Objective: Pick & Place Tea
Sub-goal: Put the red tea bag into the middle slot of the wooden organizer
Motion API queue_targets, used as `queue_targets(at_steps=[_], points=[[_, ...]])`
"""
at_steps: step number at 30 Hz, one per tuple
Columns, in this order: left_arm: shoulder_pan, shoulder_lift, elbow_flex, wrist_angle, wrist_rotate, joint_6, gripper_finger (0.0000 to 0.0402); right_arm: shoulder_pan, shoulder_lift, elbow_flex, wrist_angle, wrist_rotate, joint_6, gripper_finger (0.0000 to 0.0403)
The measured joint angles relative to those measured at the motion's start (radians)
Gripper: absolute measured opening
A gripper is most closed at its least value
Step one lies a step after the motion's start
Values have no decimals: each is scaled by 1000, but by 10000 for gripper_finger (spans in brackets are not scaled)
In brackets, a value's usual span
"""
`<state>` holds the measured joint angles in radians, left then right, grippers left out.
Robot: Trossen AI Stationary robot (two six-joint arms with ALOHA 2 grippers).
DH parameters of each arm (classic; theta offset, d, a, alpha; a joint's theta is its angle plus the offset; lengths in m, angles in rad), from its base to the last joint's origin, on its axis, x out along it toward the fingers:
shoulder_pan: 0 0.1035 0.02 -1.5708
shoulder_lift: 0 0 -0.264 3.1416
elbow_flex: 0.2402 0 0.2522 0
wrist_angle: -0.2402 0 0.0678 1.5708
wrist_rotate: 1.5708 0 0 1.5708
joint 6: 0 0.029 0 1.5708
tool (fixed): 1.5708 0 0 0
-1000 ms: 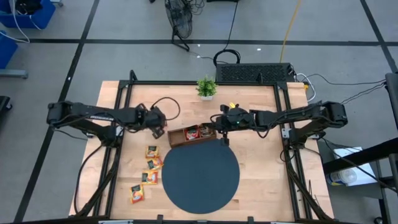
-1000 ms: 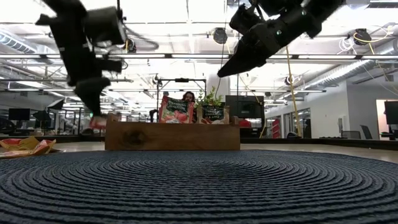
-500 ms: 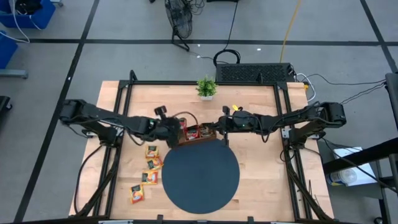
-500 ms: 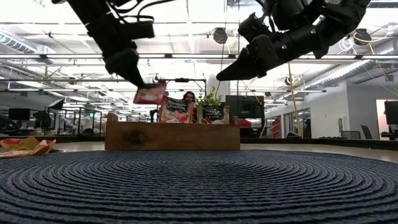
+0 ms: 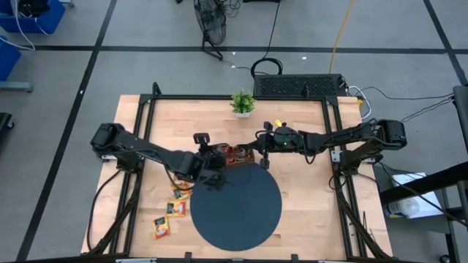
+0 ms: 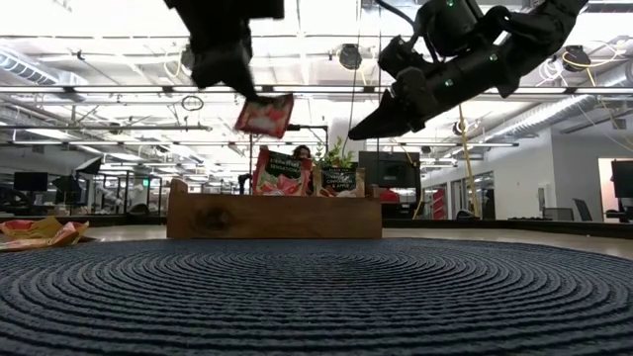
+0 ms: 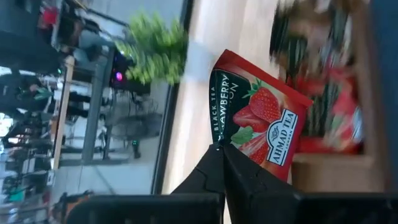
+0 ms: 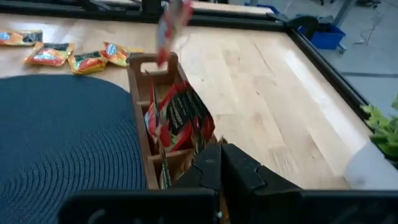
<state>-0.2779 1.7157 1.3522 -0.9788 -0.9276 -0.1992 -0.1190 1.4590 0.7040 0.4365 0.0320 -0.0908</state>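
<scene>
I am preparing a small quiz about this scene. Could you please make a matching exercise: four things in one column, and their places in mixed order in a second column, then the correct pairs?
Things:
1. red tea sachet
2. wooden tray
3. potted plant
4. loose sachets

Places:
A. on bare table, left of the dark mat
B. at the table's far edge
C. held in the left end effector, above the tray
D. at the mat's far rim, sachets inside

Pairs: 1-C, 2-D, 3-B, 4-A
</scene>
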Motion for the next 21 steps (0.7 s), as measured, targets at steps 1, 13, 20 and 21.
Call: queue_targets(at_steps=[1, 13, 20, 21], points=[[-10, 0, 12, 4, -6, -2, 1, -1, 0, 0, -7, 0, 0, 0], [-66, 2, -141, 347, 76, 16, 0, 2, 0, 0, -7, -6, 1, 0], [-5, 2, -288, 520, 35, -38, 0, 3, 0, 0, 0, -8, 27, 0], [3, 2, -305, 561, 47, -31, 0, 3, 0, 0, 0, -8, 27, 0]])
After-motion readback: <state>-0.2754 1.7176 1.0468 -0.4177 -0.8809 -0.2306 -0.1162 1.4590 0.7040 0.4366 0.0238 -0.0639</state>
